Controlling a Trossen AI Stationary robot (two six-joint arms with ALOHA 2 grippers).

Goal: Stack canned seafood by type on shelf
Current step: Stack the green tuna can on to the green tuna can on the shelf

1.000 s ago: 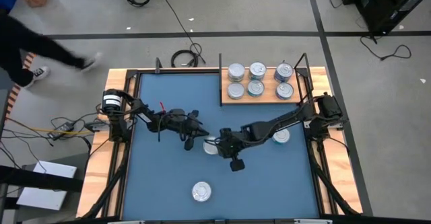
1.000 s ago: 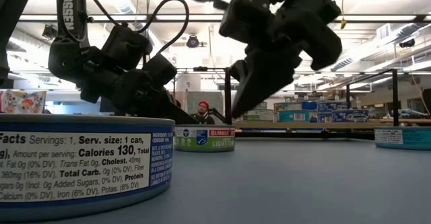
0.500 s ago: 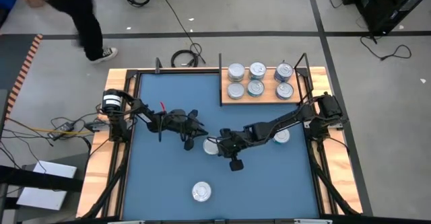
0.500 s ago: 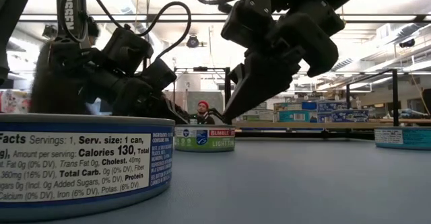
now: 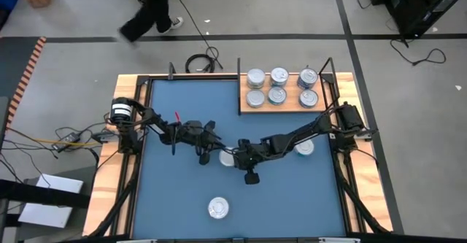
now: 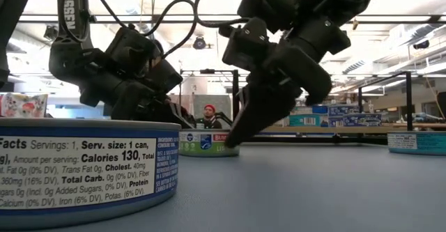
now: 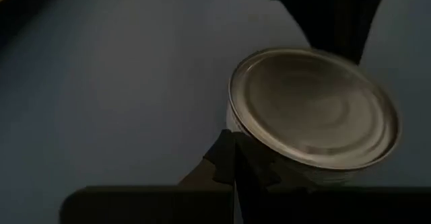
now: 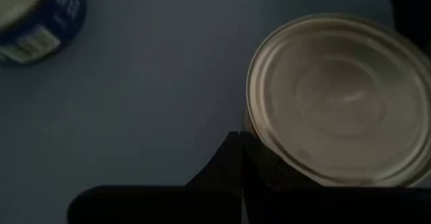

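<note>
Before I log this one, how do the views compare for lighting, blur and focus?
High view: evenly lit; the person walking past is motion-blurred. Low view: the near tin looms large, its label legible, while both arms show dark against bright ceiling lights. Left wrist view: dim, with a soft sheen on the tin lid. Right wrist view: equally dark; the claw is a near-black silhouette.

The right gripper (image 6: 233,138) dropped lower and swung in against the middle tin (image 6: 205,142), its tip now overlapping the label. Beyond the tabletop, a person (image 5: 149,9) walked from the far left toward the middle.
</note>
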